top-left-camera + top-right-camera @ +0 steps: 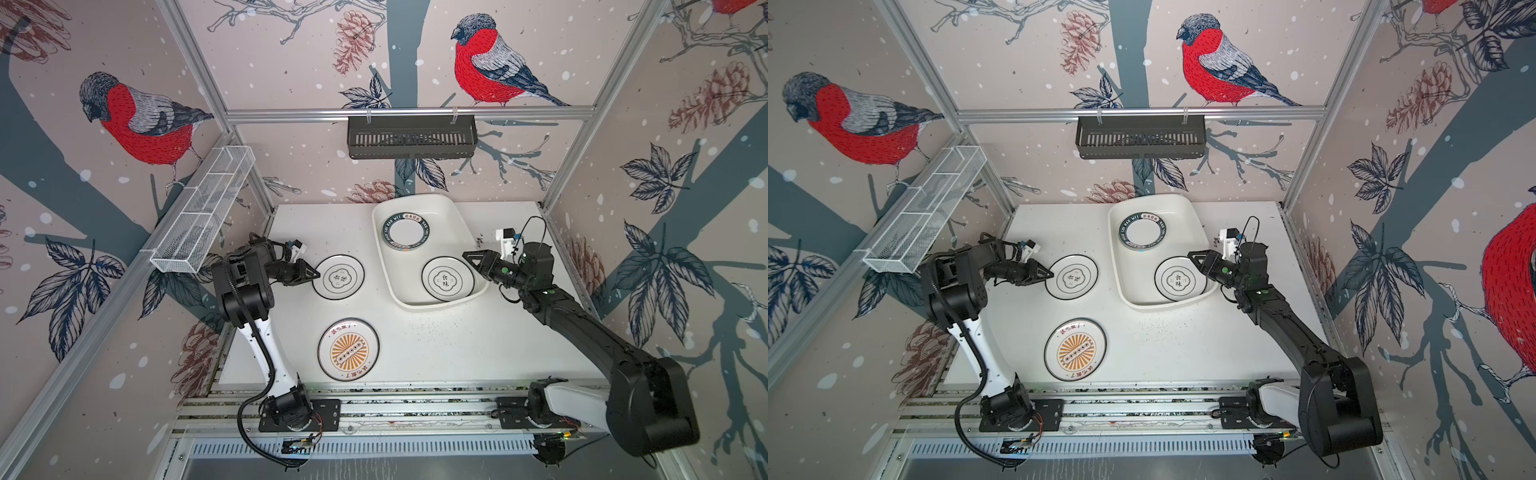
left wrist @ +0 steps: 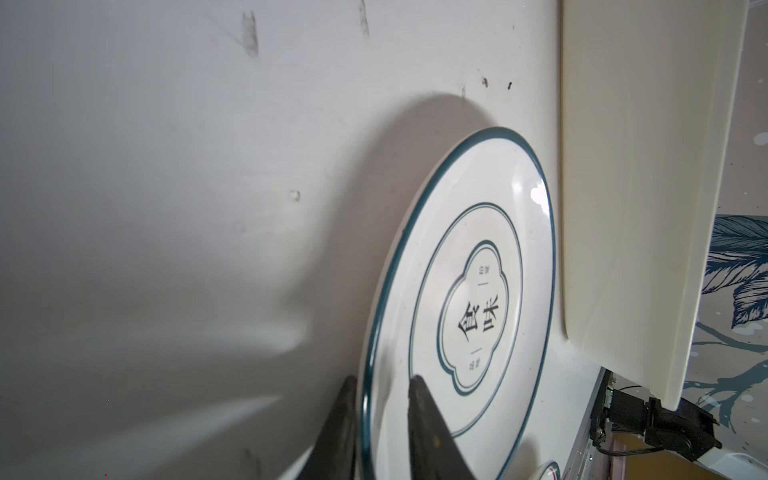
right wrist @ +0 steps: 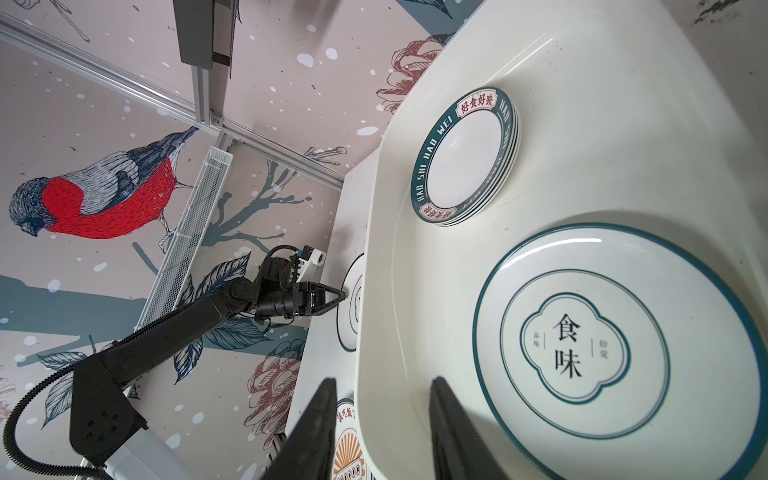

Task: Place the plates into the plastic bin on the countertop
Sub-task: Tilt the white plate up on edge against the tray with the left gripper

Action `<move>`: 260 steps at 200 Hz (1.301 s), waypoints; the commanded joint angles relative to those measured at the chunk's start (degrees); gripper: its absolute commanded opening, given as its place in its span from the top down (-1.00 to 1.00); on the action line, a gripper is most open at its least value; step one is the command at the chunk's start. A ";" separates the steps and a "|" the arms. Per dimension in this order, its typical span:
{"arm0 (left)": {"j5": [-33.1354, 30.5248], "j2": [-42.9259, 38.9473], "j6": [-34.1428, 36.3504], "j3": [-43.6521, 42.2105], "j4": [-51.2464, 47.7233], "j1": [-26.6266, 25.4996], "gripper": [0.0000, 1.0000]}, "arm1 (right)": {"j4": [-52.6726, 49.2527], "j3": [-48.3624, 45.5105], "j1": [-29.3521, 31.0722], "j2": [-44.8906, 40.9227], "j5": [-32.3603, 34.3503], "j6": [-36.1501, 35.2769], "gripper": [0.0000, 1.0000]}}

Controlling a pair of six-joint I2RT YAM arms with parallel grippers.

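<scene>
on the countertop (image 1: 457, 353), left fingers (image 2: 424, 419) straddle a thin-rimmed plate's (image 1: 338, 277) edge.

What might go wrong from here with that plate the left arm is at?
The left tool straddles only the rim of the thin-rimmed plate. Such a shallow bite may let it tilt or slip on lifting.
The right tool hovers open at the rim of the plastic bin, so the arms might collide at drop-off.

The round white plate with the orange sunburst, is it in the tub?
Out. The sunburst plate lies on the white countertop, apart from the white plastic bin.
</scene>
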 commanded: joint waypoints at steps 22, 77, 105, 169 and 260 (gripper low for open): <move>-3.30 1.11 0.01 -0.84 -0.52 0.02 0.65 | 1.79 0.03 0.14 -0.13 -0.21 0.08 0.23; -2.08 0.29 -0.38 -2.15 0.31 0.03 0.81 | 2.14 0.51 0.18 0.69 -0.21 0.24 0.23; -1.21 0.22 -0.50 -2.08 0.12 0.01 0.93 | 2.39 0.74 0.16 1.08 -0.29 0.21 0.23; 0.87 -2.01 -1.03 -1.86 -0.92 0.03 1.00 | 2.47 1.00 0.18 1.40 -0.44 0.16 0.23; 4.15 -6.74 -2.67 -0.15 -3.10 0.02 1.00 | 2.03 2.36 0.18 1.70 -0.57 -0.06 0.23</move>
